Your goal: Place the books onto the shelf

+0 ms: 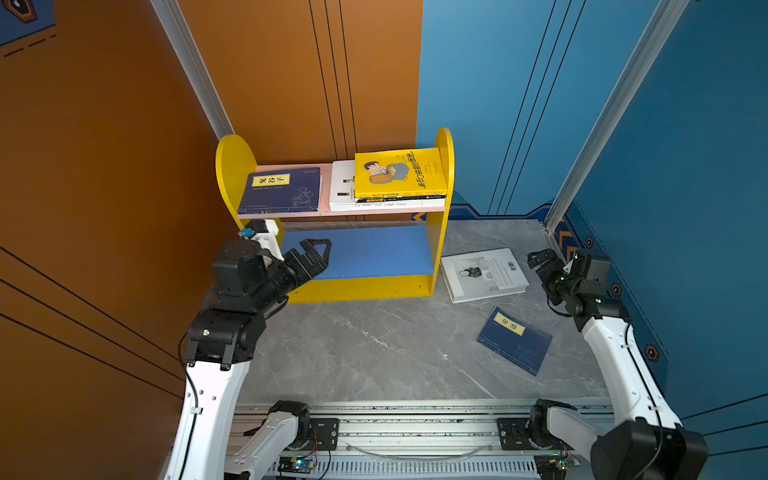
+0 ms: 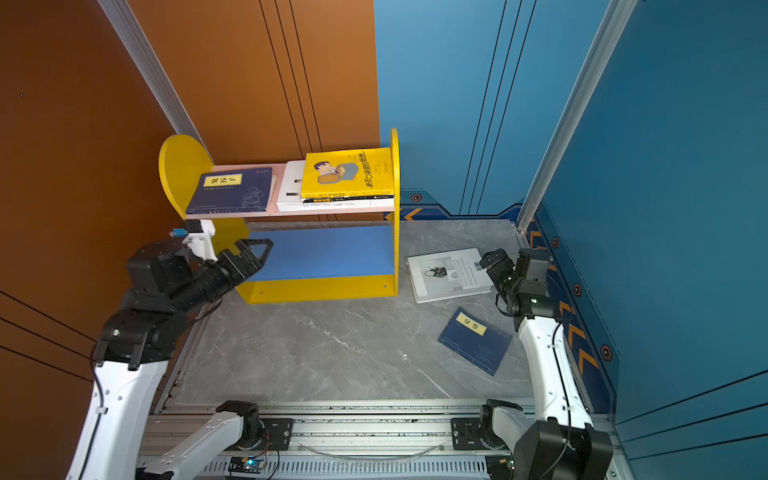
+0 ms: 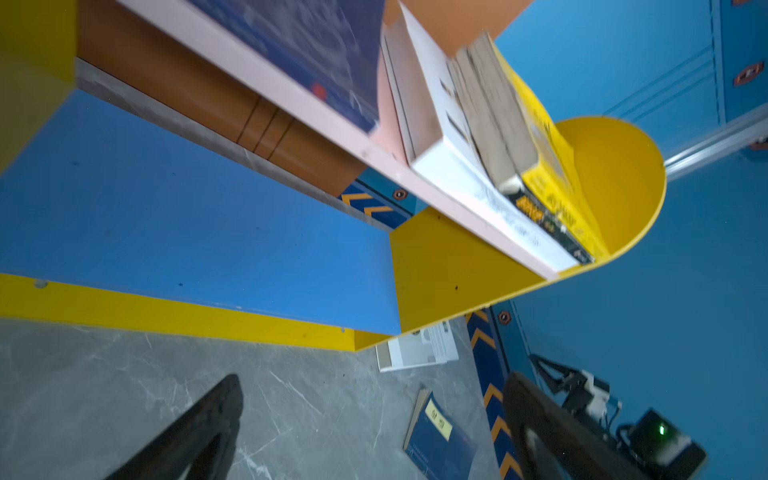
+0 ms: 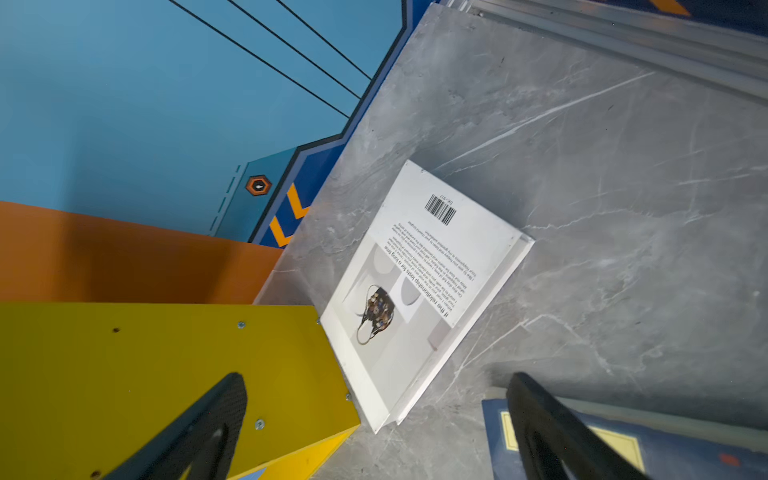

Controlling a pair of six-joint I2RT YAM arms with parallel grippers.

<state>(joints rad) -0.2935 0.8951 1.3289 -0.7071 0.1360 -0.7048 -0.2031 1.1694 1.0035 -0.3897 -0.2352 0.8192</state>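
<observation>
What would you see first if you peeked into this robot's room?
The yellow shelf at the back jumps out, with a yellow cartoon-man book on top at the right end of its pink upper board and a navy book lying flat at the left end. Next, two more lie on the grey table to the shelf's right: a white book beside the shelf and a second navy book nearer the front.

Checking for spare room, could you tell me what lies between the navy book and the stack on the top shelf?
Only a narrow bare strip of pink board, in both top views.
</observation>
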